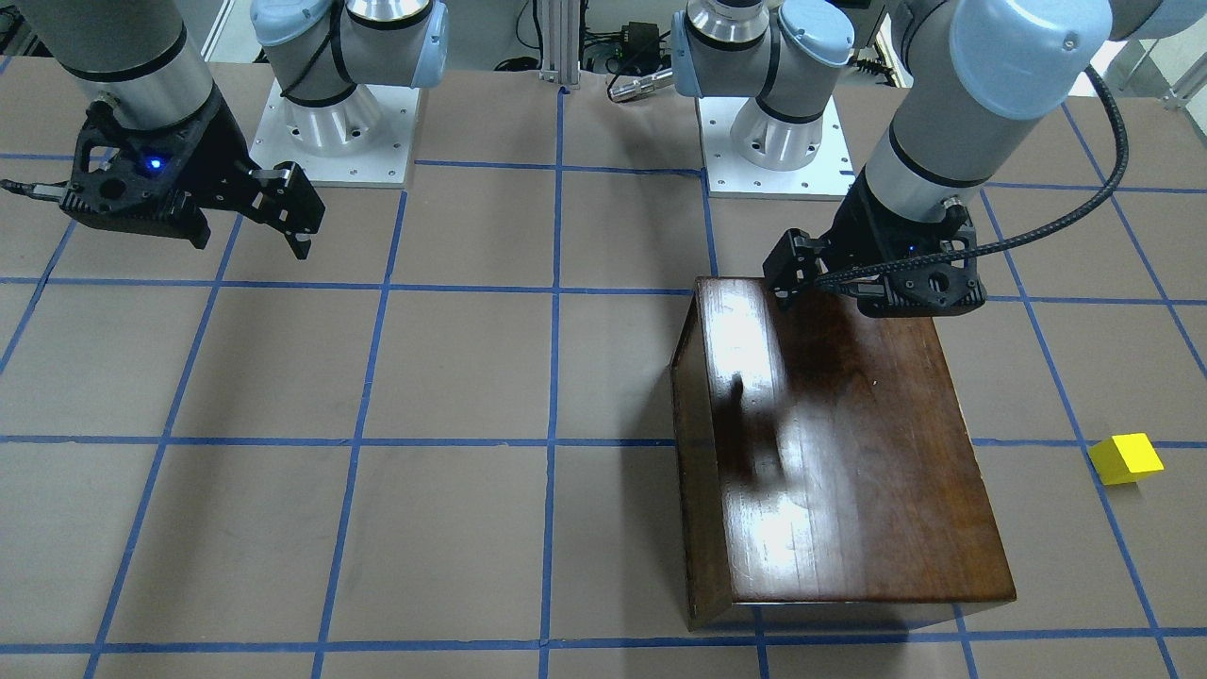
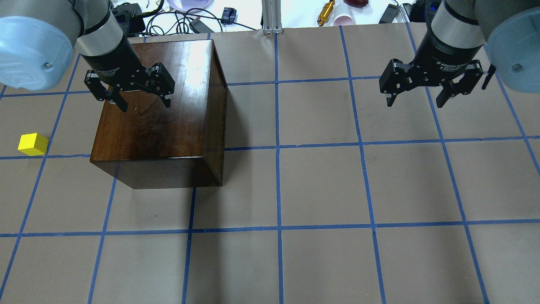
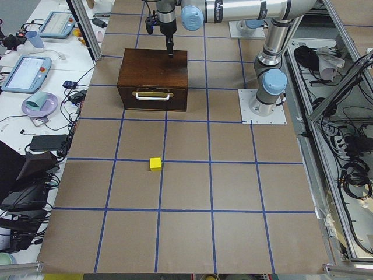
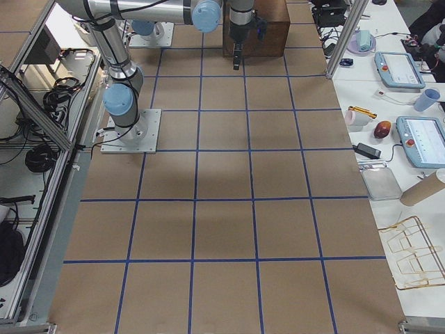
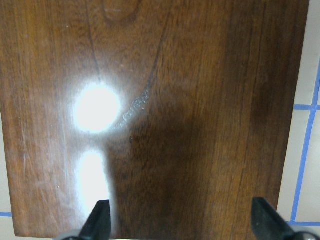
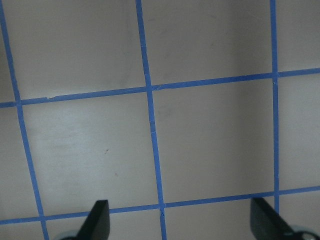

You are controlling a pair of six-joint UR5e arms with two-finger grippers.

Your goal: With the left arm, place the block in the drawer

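Note:
The small yellow block (image 2: 33,144) lies on the table to the left of the dark-brown wooden box (image 2: 160,122); it also shows in the front view (image 1: 1125,458) and the left side view (image 3: 155,164). The drawer (image 3: 152,95) is shut, its front panel and metal pull showing only in the left side view. My left gripper (image 2: 145,106) hovers open and empty above the box top, also in the front view (image 1: 785,283) and its wrist view (image 5: 182,225). My right gripper (image 2: 414,104) hangs open and empty over bare table at the far right.
The table (image 2: 320,190) is brown with a blue tape grid. The two arm bases (image 1: 330,123) stand at the robot's edge. Cables and small items (image 2: 325,12) lie beyond the far edge. The box (image 1: 830,453) is the only tall obstacle.

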